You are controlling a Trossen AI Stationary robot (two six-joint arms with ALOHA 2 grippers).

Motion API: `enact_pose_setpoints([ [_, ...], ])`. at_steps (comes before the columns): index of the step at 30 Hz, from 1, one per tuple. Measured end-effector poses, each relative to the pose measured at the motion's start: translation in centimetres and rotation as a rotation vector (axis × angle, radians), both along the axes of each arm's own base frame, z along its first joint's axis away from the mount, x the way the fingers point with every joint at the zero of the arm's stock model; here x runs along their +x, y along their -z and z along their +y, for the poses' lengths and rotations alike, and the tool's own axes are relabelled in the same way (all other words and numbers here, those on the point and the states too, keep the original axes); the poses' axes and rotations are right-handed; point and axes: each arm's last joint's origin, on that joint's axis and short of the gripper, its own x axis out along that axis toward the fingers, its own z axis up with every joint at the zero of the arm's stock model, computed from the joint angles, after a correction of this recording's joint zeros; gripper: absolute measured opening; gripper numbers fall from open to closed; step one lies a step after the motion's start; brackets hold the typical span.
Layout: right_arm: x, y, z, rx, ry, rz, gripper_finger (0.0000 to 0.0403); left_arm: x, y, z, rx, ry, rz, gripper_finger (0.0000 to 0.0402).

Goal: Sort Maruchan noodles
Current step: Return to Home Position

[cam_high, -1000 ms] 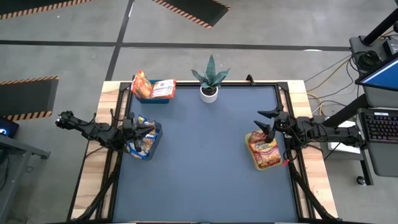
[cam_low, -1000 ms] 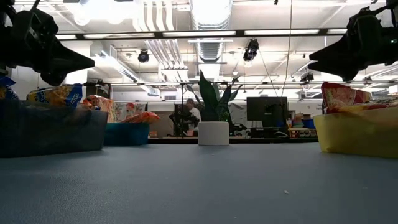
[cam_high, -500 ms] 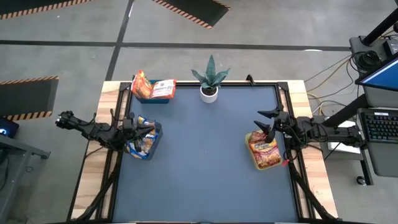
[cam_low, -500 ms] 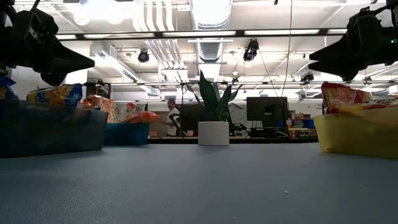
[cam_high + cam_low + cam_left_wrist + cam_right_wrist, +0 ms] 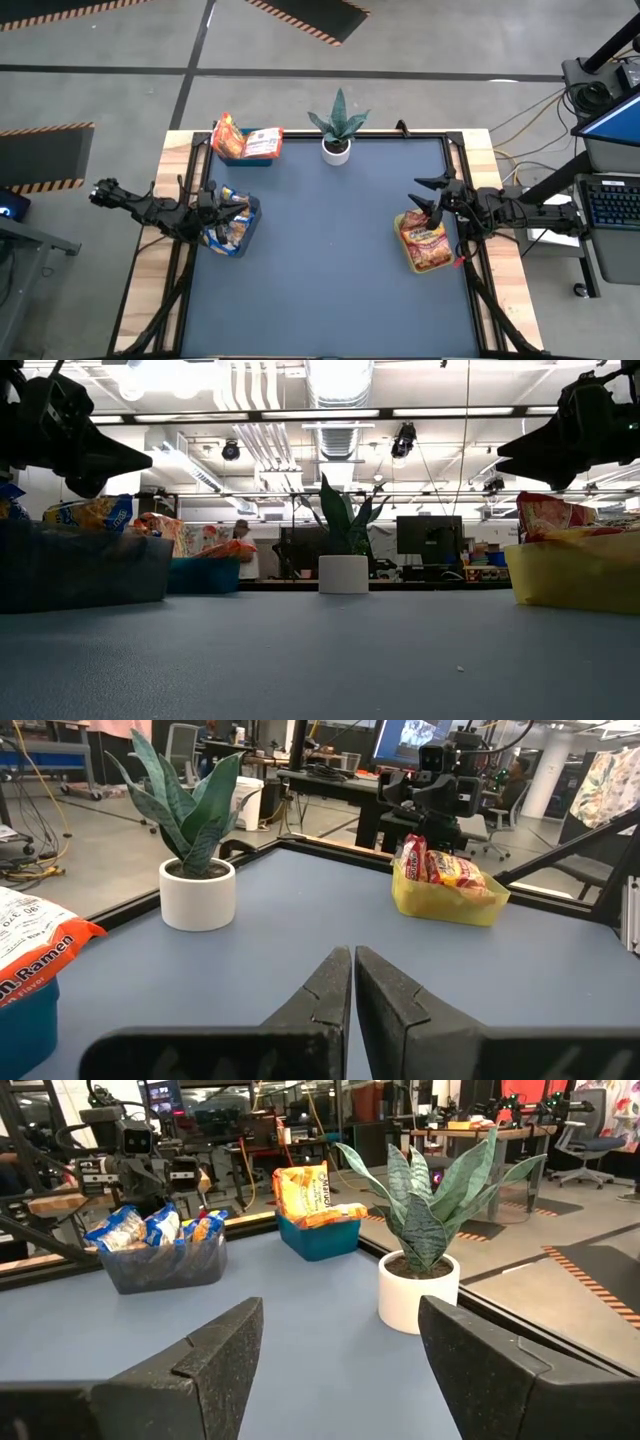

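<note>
The Maruchan noodles lie in three bins. Yellow-and-blue packets (image 5: pixel 228 232) fill a dark bin (image 5: pixel 80 570) at the table's left edge. Orange packets (image 5: pixel 262 142) sit in a teal bin (image 5: pixel 318 1238) at the far left. Red-orange packets (image 5: pixel 440 870) lie in a yellow bin (image 5: pixel 570 575) at the right edge. My left gripper (image 5: pixel 352 960) is shut and hangs level above the dark bin, holding nothing. My right gripper (image 5: pixel 340 1315) is open and level above the yellow bin's far end, with nothing between its fingers.
A potted plant (image 5: pixel 337 130) in a white pot stands at the middle of the far edge. The blue mat (image 5: pixel 320 260) between the bins is bare. A person stands in the room beyond the table (image 5: pixel 241 550).
Both arms have kept still. In the room behind the table, a person has walked toward the left.
</note>
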Motion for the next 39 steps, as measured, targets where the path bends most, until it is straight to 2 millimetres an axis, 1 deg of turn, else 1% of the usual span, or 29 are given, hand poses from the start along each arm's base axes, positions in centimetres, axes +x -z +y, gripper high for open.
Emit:
enact_pose_setpoints([
  [12,0.0,0.0,0.0,0.0,0.0,0.0,0.0249,0.0,0.0,0.0,0.0,0.0,0.0,0.0],
  [39,0.0,0.0,0.0,0.0,0.0,0.0,0.0249,0.0,0.0,0.0,0.0,0.0,0.0,0.0],
])
